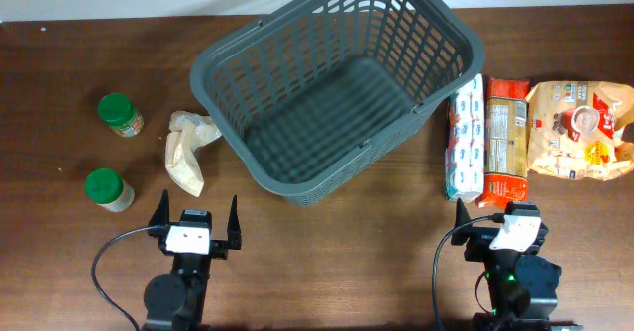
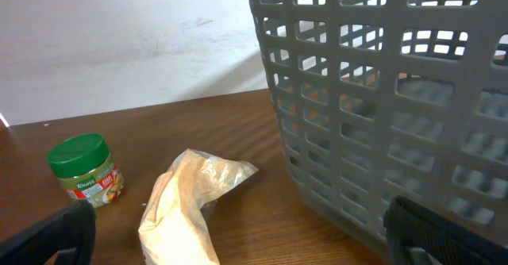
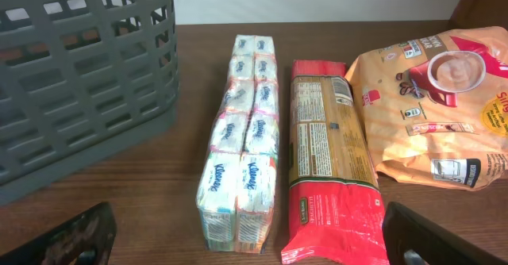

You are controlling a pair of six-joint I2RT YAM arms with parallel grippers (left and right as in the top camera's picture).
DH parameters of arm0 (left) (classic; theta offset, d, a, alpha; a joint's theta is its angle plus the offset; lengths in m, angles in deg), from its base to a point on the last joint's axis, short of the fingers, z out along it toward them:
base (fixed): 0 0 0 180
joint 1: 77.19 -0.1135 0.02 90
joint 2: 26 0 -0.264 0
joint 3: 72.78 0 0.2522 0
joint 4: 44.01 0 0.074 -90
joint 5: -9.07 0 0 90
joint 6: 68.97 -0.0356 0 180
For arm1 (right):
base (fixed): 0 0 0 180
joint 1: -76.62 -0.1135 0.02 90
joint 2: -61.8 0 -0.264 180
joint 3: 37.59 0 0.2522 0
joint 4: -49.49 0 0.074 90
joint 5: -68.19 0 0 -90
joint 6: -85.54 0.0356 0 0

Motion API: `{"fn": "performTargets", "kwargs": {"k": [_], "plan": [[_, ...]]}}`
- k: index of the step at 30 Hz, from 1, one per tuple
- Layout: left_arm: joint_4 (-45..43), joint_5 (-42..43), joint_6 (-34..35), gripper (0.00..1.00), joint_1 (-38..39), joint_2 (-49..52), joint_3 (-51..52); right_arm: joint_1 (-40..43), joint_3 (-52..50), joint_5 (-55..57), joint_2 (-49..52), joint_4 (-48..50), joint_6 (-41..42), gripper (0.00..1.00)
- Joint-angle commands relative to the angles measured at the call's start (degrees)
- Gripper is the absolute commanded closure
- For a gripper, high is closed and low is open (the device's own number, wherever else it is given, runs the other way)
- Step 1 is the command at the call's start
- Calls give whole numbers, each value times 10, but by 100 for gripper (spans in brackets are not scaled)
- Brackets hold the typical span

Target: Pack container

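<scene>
Two sets of fingers stood wide apart, gripping nothing: the left gripper [image 1: 196,220] and the right gripper [image 1: 500,220] both sat at the near edge of the bench [image 1: 327,262]. I saw the container [image 1: 267,68], a dark grey lattice basket, at the middle back of the bench, turned at an angle. To its left lay a crumpled clear bag [image 1: 188,148], with a far jar [image 1: 119,113] and a near jar [image 1: 107,188], both green-lidded, further left. To its right, side by side, lay a tissue pack [image 1: 466,138], a red packet [image 1: 505,143] and an orange bag [image 1: 580,128], just ahead of the right gripper.
</scene>
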Motion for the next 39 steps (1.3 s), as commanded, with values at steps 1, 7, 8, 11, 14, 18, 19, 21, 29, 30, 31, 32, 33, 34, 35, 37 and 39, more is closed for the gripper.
{"fn": "performTargets", "kwargs": {"k": [1, 7, 8, 11, 14, 18, 19, 21, 29, 30, 31, 32, 33, 34, 35, 37, 39], "plan": [[0, -2, 5, 1, 1, -2, 3, 2, -4, 5, -4, 0, 0, 1], [0, -2, 5, 1, 1, -2, 3, 2, -4, 5, -4, 0, 0, 1], [0, -2, 5, 1, 1, -2, 3, 2, -4, 5, -4, 0, 0, 1], [0, -3, 5, 1, 1, -2, 3, 2, -4, 5, -4, 0, 0, 1], [-2, 9, 5, 1, 1, -2, 3, 2, -4, 3, -4, 11, 1, 1], [-2, 44, 5, 1, 1, -2, 3, 2, -4, -7, -4, -1, 17, 1], [5, 44, 10, 1, 1, -2, 3, 2, -4, -19, -4, -1, 26, 1], [3, 44, 40, 1, 1, 1, 3, 2, -4, -72, -4, -1, 39, 1], [122, 19, 57, 1, 1, 30, -213, 2, 165, -130, 41, -115, 12, 1], [165, 7, 57, 1, 1, 51, -264, 2, 217, -106, 73, -153, 6, 1], [199, 1, 57, 1, 1, 70, -301, 2, 256, -86, 101, -181, 3, 1], [266, -9, 57, 1, 1, 111, -372, 2, 334, -60, 162, -229, -2, 1], [300, -12, 57, 1, 1, 134, -409, 2, 380, -50, 200, -254, -2, 1], [335, -19, 57, 1, 1, 161, -449, 2, 419, -45, 232, -274, -2, 1], [367, -26, 57, 1, 1, 193, -492, 2, 490, -44, 294, -306, -2, 1], [429, -12, 57, 1, 1, 278, -596, 2, 638, -44, 418, -374, -2, 1], [471, 4, 57, 1, 1, 333, -663, 2, 732, -46, 493, -414, -1, 1]]}}
